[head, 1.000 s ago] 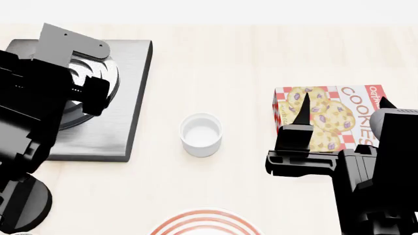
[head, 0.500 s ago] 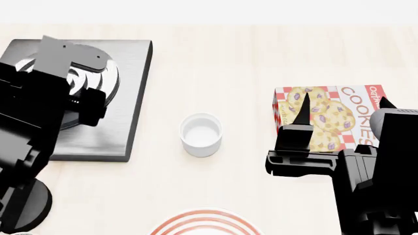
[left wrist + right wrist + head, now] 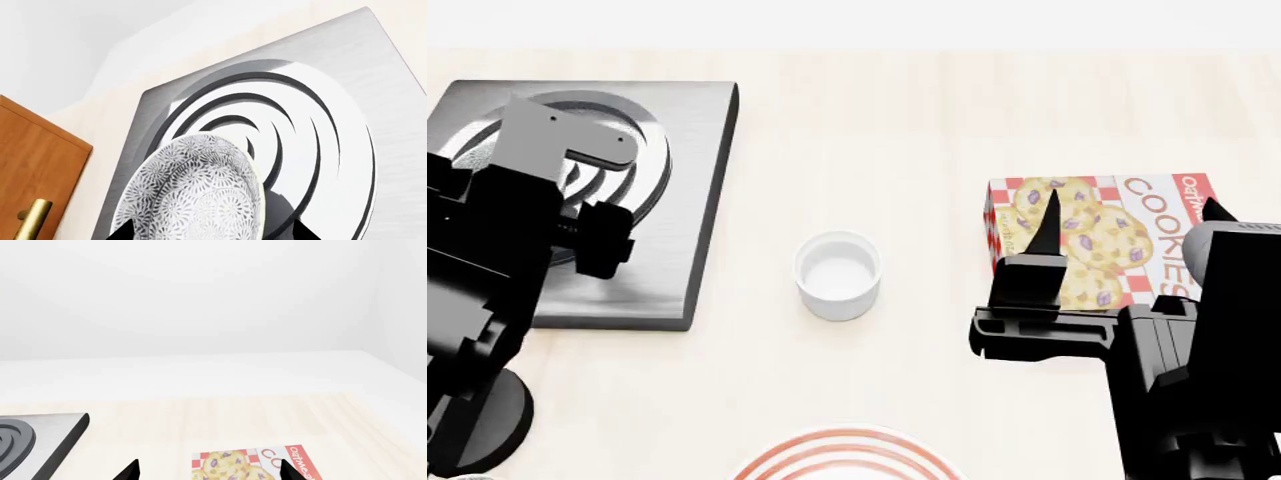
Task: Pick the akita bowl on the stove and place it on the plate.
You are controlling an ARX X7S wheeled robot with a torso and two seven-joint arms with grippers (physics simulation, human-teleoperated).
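Near edge of the pale wood tabletop [image 3: 961,330]: the large round white plate with thin red concentric rings [image 3: 847,455] sits half out of the head view, nothing on it as far as shown. Left of it, at the near-left corner, a round black knob [image 3: 481,425].

Right arm parked near the right edge. Right gripper [image 3: 1041,235] has its black fingers [image 3: 1045,225] spread, holding nothing, hovering over the red-and-white flat cookie box [image 3: 1101,235]. Idle.

Mid-tabletop: small plain white cup [image 3: 838,274], upright, well apart from both arms. Not a task item.

Far-left corner: flat square dark-grey metallic stove slab with raised ring burner [image 3: 687,160]. Left arm is over it and blocks the bowl in the head view. In the left wrist view, the small round deep white akita bowl with grey-black speckled floral pattern [image 3: 197,195] sits tilted, between the two dark tips of the left gripper [image 3: 210,232], over the burner rings [image 3: 293,130]. Not gripped yet: the fingers are still wide open around the rim, and the bowl rests on the stove.

Beyond the stove in the wrist view: brown wooden cabinet door with brass handle [image 3: 33,175].

Status, my read: still reaching for the bowl, grasp not yet made. Left: grip the bowl, lift it, carry it across to the near edge, lower it onto the plate, let go.
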